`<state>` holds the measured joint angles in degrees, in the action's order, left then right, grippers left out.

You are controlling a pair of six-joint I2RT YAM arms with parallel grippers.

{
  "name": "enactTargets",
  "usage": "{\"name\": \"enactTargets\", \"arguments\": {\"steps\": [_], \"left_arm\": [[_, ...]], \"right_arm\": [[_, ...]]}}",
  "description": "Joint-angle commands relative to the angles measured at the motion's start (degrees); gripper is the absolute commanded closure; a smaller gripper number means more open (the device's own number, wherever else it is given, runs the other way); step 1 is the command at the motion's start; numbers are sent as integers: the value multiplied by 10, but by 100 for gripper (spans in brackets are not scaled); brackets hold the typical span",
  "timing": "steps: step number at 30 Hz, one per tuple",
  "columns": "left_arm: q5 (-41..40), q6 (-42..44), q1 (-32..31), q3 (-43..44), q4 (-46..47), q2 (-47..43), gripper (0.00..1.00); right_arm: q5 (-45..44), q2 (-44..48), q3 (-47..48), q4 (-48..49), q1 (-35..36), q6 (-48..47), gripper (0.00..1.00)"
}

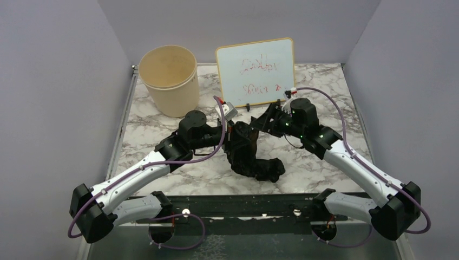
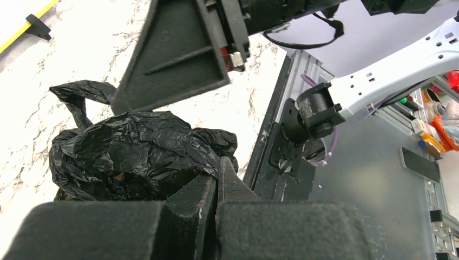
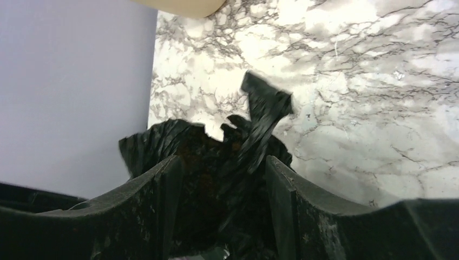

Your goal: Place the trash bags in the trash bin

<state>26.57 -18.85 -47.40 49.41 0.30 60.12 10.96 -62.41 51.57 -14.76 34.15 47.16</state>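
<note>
Left gripper (image 2: 218,169) fully closed, pinching the black trash bag (image 1: 258,161) at mid-tabletop (image 1: 330,103). Right gripper (image 3: 219,165) open, straddling the bag. Trash bin (image 1: 169,86) stands apart.

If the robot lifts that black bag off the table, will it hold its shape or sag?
Probably sag: the trash bag lies crumpled in loose folds, so it looks floppy. Its thin film suggests it is light. The glossy surface may slip from a pinch.
</note>
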Motion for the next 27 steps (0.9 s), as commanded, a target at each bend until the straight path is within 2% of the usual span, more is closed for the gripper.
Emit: {"name": "enactTargets", "arguments": {"steps": [1,6,12,16,21,24,27], "left_arm": [[17,12,-3,18,-2,-8,100],[16,14,-3,18,-2,-10,100],[23,16,-3,23,-2,-8,100],[24,19,-3,26,-2,-6,100],[28,19,-2,26,-2,-4,100],[29,17,-2,24,-2,-7,100],[23,17,-3,19,-11,-12,100]], "right_arm": [[-22,-29,27,-39,-18,10,37],[-21,-25,8,-38,-44,19,35],[139,-49,-30,73,-66,48,37],[193,-82,-27,101,-67,58,41],[244,-109,-34,178,-79,92,51],[268,-120,-58,242,-98,131,61],[305,-124,-81,309,-111,159,75]]}}
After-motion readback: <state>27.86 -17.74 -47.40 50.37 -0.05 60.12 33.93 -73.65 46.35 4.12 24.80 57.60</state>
